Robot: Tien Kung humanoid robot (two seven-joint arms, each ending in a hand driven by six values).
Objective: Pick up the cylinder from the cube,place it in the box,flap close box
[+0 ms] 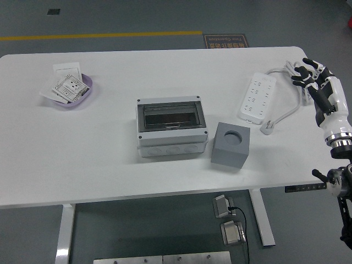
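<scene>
One white table (82, 165), and mid-table sits the box (171, 128), flap down. Just right, toward the near edge, the grey cube (231, 144), cylinder hidden inside or unseen. Right hand (312, 74) hovers at the far-right corner, fingers spread, holding nothing.

The cube's (231, 144) hole is too shadowed to show its contents; the box's (171, 128) tinted lid obscures its inside.

1. The table (82, 148) has a smooth, matt white top.
2. The box (171, 127) looks like pale grey plastic, with a dark, see-through lid that is slightly glossy.
3. The cube (230, 145) is matt grey (possibly foam or plastic; unclear).
4. The power strip (256, 97) is smooth white plastic.
5. The bowl (88, 91) is lilac plastic.
6. The right hand (316, 80) has black fingers and a white shell.
</scene>
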